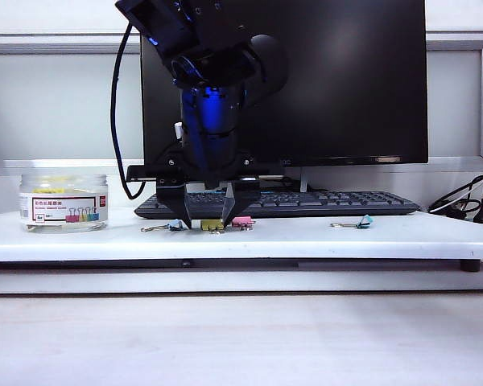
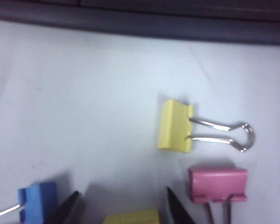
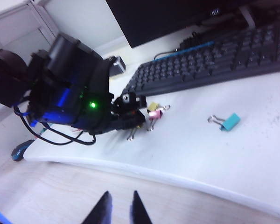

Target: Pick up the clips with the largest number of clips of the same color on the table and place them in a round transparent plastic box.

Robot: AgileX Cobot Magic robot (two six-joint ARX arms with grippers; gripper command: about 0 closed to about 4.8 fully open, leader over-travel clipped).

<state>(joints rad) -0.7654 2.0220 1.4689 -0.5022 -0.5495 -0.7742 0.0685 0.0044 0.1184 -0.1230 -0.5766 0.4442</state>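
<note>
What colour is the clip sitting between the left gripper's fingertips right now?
Pale yellow; the clip lies between the open left gripper tips, clearest in the left wrist view.

A white table [image 1: 322,240] carries a clear jar [image 1: 63,203] at left, a black keyboard [image 1: 322,203] behind, and scattered clips: blue [image 1: 175,226], yellow [image 1: 212,225], pink [image 1: 242,221], teal [image 1: 364,221].

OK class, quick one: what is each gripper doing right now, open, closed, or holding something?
Left gripper: open, down at the table, fingers either side of a yellow clip, not closed on it.
Right gripper: nearly closed, empty, held away from the table.
</note>
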